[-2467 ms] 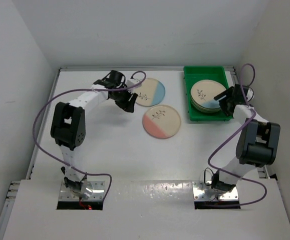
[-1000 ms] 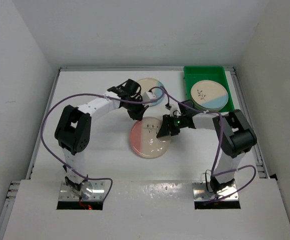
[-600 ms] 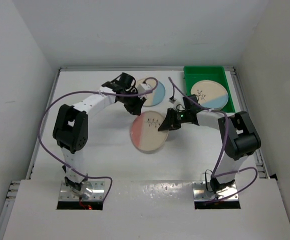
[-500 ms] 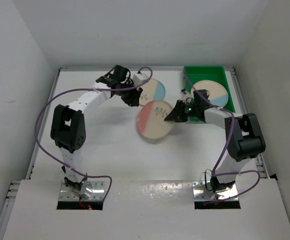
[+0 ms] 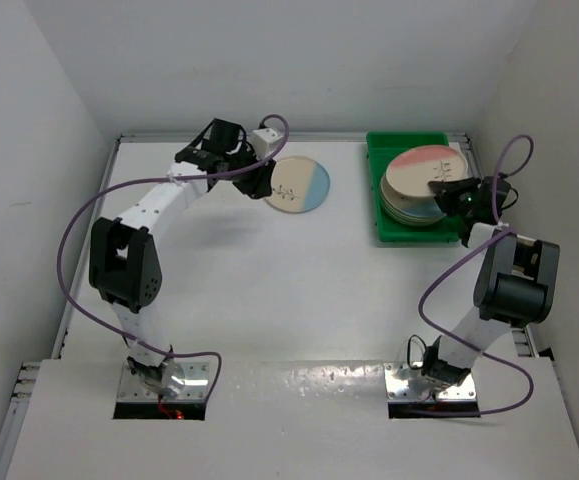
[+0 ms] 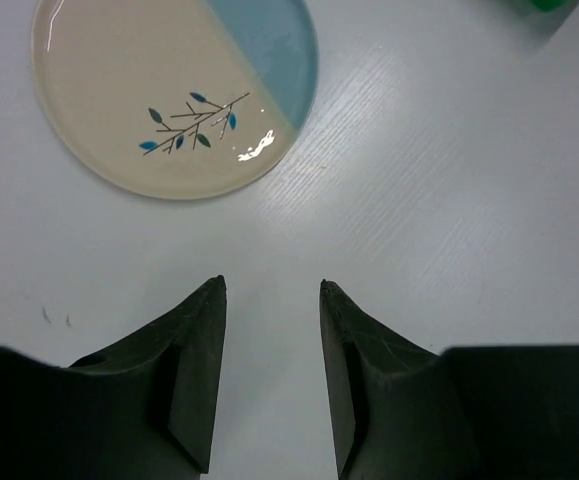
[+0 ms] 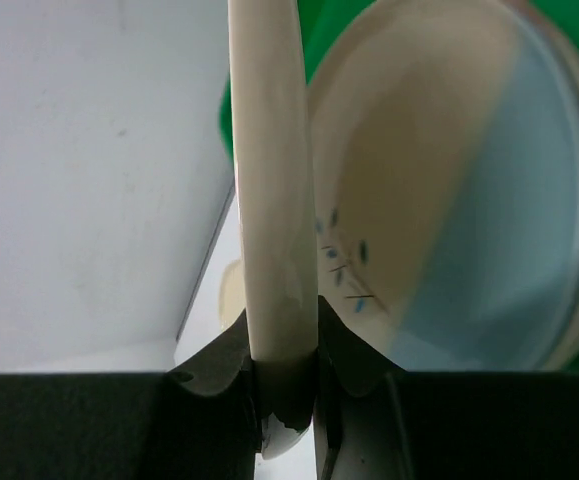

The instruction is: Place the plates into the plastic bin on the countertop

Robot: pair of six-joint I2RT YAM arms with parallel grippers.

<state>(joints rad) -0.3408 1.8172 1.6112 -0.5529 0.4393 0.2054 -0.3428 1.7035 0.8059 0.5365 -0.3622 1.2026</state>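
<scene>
A pink-segment plate hangs tilted over the stack of plates in the green plastic bin. My right gripper is shut on its right rim. In the right wrist view the held plate shows edge-on between the jaws of the right gripper, with the stack's top plate, blue-segmented, beside it. A blue-segment plate lies flat on the white countertop. My left gripper is open just left of it, with nothing between its fingers. In the left wrist view that plate lies ahead of the left gripper.
Walls close in the countertop at the back and on both sides. A metal rail runs along the left edge. Purple cables loop from both arms. A corner of the green bin shows at the left wrist view's top right.
The right gripper carried the pink plate from the middle of the countertop to above the bin's stack. The left gripper let go of it, opened and drew back beside the blue plate.
</scene>
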